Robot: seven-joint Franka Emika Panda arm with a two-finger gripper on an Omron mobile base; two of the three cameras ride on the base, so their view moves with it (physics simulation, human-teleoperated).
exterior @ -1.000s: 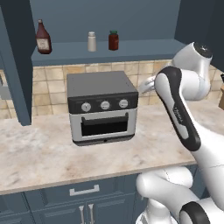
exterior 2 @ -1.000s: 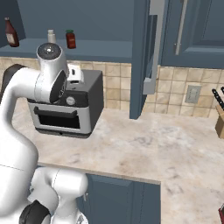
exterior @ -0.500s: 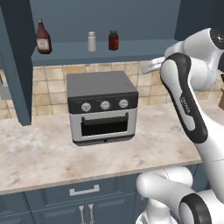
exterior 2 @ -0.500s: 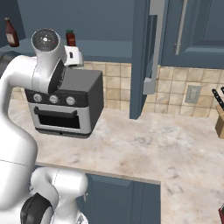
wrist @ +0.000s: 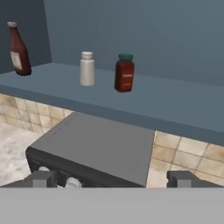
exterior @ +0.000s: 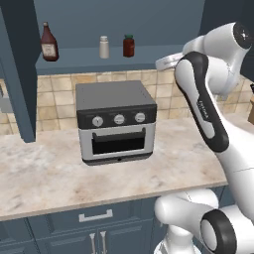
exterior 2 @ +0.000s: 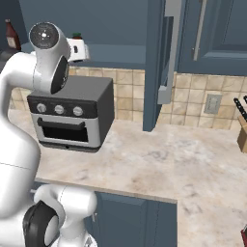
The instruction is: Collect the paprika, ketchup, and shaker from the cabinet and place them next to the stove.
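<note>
Cabinet (wrist: 131, 26) shelf holds ketchup (wrist: 18, 49), shaker (wrist: 87, 68), paprika (wrist: 124, 72), apparently upright; pincer (wrist: 111, 179) wide, empty.

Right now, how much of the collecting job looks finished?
Nothing delivered yet. The ketchup, shaker and paprika all stand on the cabinet shelf above the toaster oven. The open, empty gripper faces the shelf, its fingers apart. All three pickups and placements remain.
</note>
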